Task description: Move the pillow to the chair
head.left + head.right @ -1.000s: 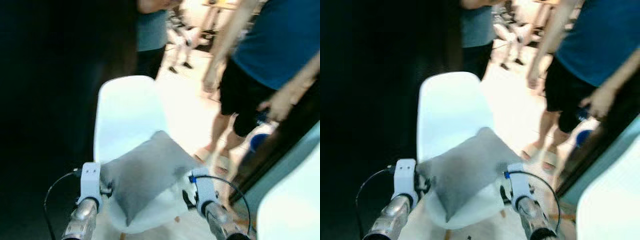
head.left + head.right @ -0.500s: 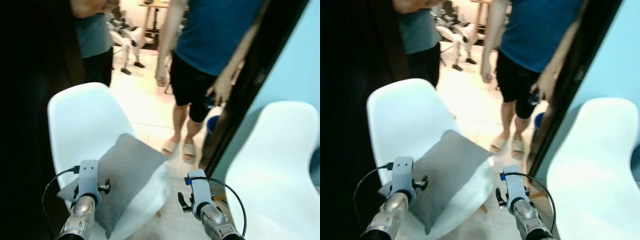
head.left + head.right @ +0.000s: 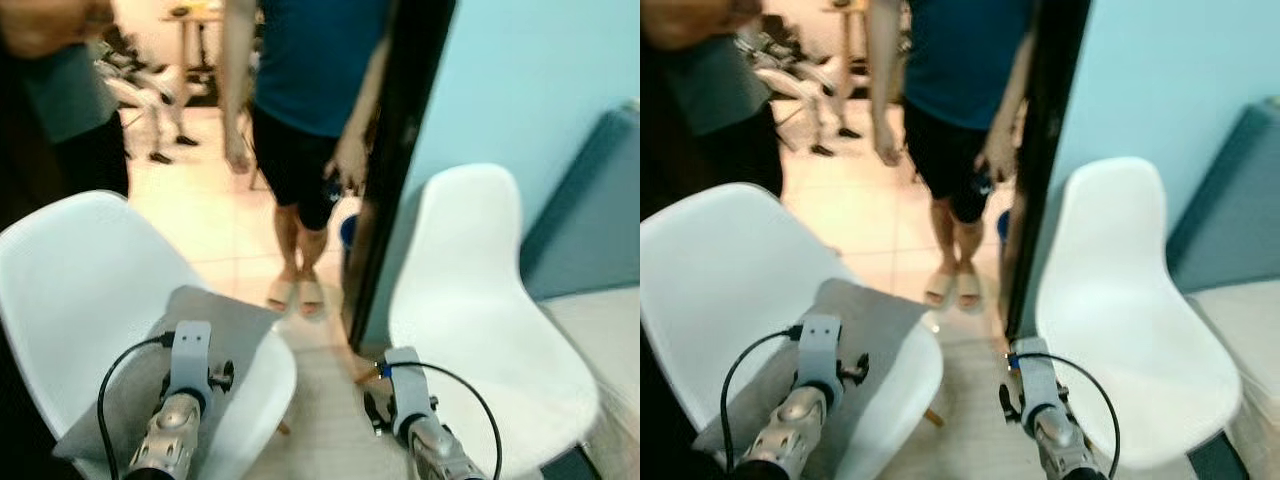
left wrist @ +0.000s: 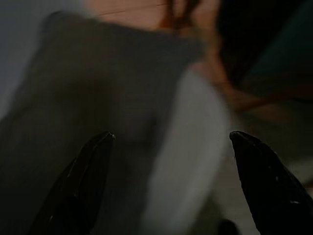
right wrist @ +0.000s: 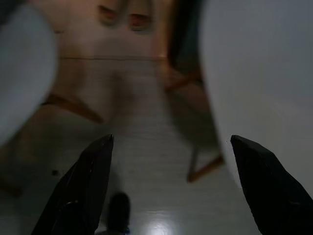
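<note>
A grey pillow [image 3: 235, 325] lies flat on the seat of the white chair [image 3: 70, 260] at the left. My left arm [image 3: 190, 355] reaches out over it. In the left wrist view the left gripper [image 4: 171, 134] is open above the pillow [image 4: 98, 88] and the chair's front rim [image 4: 190, 147], holding nothing. My right arm [image 3: 405, 385] is over the floor between the two chairs. The right gripper [image 5: 171, 138] is open and empty above the pale floor [image 5: 146, 122].
A second white chair [image 3: 470, 270] stands at the right against a light blue wall. A dark post [image 3: 395, 170] rises between the chairs. A person in a blue shirt and sandals [image 3: 300, 100] stands just behind; another person [image 3: 60, 90] is at far left. A blue-grey panel [image 3: 590, 220] is at far right.
The whole view has swung to the right, bringing the second chair into sight. The pillow stays on the left chair. My right arm now points at the floor beside it.
</note>
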Motion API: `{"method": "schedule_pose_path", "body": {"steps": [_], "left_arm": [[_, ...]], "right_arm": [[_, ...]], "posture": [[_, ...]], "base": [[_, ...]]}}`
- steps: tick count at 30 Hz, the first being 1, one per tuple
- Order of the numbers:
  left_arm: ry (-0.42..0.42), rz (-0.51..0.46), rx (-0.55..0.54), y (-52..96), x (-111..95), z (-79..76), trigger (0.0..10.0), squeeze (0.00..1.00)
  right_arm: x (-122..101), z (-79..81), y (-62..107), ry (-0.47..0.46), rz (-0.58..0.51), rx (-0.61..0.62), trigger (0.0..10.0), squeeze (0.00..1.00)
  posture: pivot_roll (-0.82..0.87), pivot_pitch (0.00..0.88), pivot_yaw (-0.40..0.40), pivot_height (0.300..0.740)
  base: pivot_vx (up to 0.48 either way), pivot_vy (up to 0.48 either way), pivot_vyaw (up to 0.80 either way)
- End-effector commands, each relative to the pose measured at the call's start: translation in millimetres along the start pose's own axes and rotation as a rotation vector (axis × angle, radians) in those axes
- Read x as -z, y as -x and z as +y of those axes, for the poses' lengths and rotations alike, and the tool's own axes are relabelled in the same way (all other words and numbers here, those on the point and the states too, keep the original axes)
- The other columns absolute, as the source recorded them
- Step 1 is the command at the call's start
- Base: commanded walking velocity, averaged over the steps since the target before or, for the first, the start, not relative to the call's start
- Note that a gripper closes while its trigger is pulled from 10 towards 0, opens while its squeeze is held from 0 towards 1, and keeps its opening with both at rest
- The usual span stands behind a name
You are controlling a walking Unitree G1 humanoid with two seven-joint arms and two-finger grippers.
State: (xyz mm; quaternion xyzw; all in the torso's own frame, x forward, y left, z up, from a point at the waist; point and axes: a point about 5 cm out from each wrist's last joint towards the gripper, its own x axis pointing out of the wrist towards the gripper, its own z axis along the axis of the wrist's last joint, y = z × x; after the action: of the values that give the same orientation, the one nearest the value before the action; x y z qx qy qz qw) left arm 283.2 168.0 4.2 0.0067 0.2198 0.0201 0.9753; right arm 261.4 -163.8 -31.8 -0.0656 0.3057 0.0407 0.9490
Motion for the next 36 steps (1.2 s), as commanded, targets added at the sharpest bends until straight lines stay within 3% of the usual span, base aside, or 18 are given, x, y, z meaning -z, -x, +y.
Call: {"method": "schedule_pose_path", "body": {"steps": [1, 12, 22, 30, 36], "left_arm": [[-0.022, 0.009, 0.011, 0.6, 4, 0.3, 10.0, 0.0], [-0.054, 0.009, -0.019, -2.0, -1, 7.5, 10.0, 0.0], [-0.035, -0.002, -0.016, -3.9, -6, 10.9, 10.0, 0.0], [-0.006, 0.003, 0.0, -8.1, -10, 6.2, 10.0, 0.0], [-0.038, 0.012, 0.04, -7.3, -7, -1.8, 10.0, 0.0]], "right_arm": [[3, 1.6, 1.0, -0.027, 0.008, 0.007, 10.0, 0.0], [0, 0.0, 0.6, -0.067, -0.006, 0.026, 10.0, 0.0], [-6, 7.8, -1.2, -0.071, -0.024, 0.004, 10.0, 0.0], [-6, 2.9, -0.7, -0.1, -0.031, 0.033, 10.0, 0.0], [1, 1.7, 1.9, -0.084, -0.019, 0.027, 10.0, 0.0]], "posture": [[0.09, 0.032, -0.004, 0.74], [0.11, 0.032, 0.001, 0.74], [0.1, 0.028, 0.008, 0.74], [0.08, 0.02, 0.035, 0.74], [0.06, 0.033, 0.037, 0.74]], "base": [[0.0, 0.0, -0.8], [0.0, 0.0, -0.8], [0.0, 0.0, -0.8], [0.0, 0.0, -0.8], [0.0, 0.0, -0.8]]}}
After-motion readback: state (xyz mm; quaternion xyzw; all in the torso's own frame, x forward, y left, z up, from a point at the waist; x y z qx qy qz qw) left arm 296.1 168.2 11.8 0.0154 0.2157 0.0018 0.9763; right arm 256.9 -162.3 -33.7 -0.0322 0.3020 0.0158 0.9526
